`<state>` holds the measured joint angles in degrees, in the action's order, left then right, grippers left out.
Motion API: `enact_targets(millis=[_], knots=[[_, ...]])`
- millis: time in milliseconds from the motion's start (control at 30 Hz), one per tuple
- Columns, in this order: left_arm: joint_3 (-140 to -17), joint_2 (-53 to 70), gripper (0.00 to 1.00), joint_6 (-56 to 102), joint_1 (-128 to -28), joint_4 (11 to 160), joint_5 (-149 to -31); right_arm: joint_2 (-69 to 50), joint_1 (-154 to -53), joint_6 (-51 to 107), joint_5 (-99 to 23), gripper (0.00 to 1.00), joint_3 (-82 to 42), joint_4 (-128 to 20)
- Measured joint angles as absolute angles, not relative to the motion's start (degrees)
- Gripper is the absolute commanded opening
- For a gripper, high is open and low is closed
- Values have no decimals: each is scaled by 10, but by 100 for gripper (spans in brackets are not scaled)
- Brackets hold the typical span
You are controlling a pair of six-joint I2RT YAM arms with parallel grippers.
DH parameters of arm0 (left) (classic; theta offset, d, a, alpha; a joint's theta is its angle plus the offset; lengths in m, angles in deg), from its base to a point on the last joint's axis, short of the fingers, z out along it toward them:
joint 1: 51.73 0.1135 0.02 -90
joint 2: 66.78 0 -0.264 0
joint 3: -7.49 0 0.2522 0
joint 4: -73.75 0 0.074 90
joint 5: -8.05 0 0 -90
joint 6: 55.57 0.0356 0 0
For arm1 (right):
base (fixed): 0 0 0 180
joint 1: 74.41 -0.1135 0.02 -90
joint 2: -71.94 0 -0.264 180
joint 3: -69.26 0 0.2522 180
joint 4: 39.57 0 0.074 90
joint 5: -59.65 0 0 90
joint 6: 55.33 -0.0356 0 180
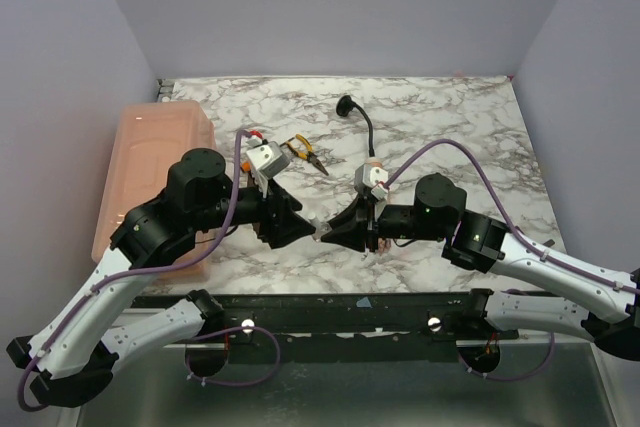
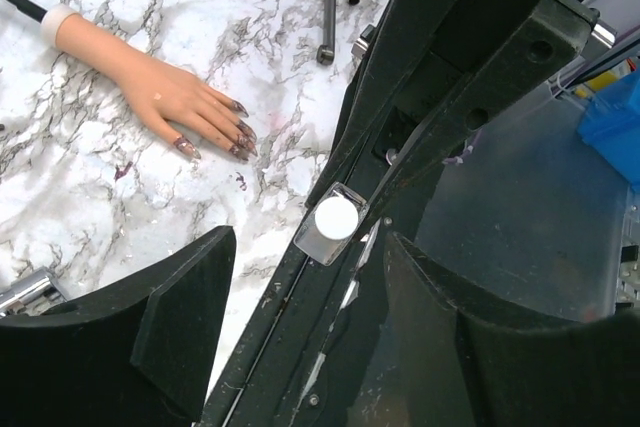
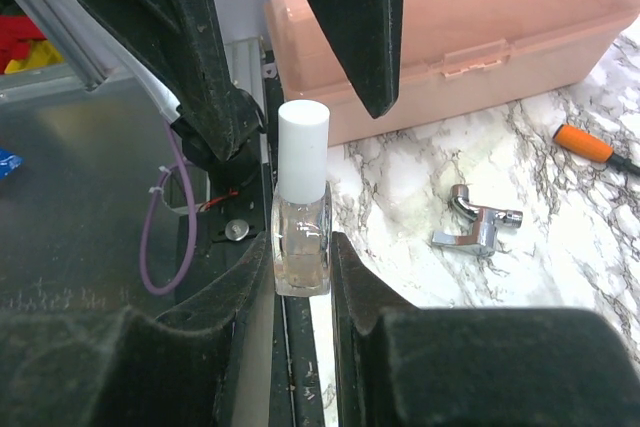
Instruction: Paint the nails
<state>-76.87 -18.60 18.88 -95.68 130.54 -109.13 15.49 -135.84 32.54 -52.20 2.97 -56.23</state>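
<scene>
Mannequin hand (image 2: 160, 92), nails (image 2: 240, 142) too, nearly out of sight under right arm (top view)

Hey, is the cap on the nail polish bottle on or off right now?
On. The white cap sits atop the clear bottle, which the right gripper clamps; the left gripper is open.

Left arm (image 1: 90, 312) and right arm (image 1: 570, 269): white lower links, black rounded joints. A purple cable (image 1: 455, 144) runs along each. The jaws are matte black wedges.
</scene>
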Motion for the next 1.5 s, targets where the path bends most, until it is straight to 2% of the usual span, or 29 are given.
enact_targets(millis=[433,567,633,833,1100,1500], knots=[[-752,-186,54,178,-958,1290,-1092,152,-1358,325,-522,0,29,-563],[-738,-183,49,174,-961,1280,-1094,147,-1358,321,-522,0,29,-563],[-734,-182,44,172,-965,1275,-1095,145,-1358,321,-522,0,29,-564],[-726,-183,19,173,-971,1257,-1100,140,-1358,317,-523,0,29,-564],[-694,-202,1,213,-972,1231,-1151,140,-1358,303,-541,0,29,-571],[-676,-236,0,309,-973,1195,-1315,145,-1359,274,-685,0,19,-556]])
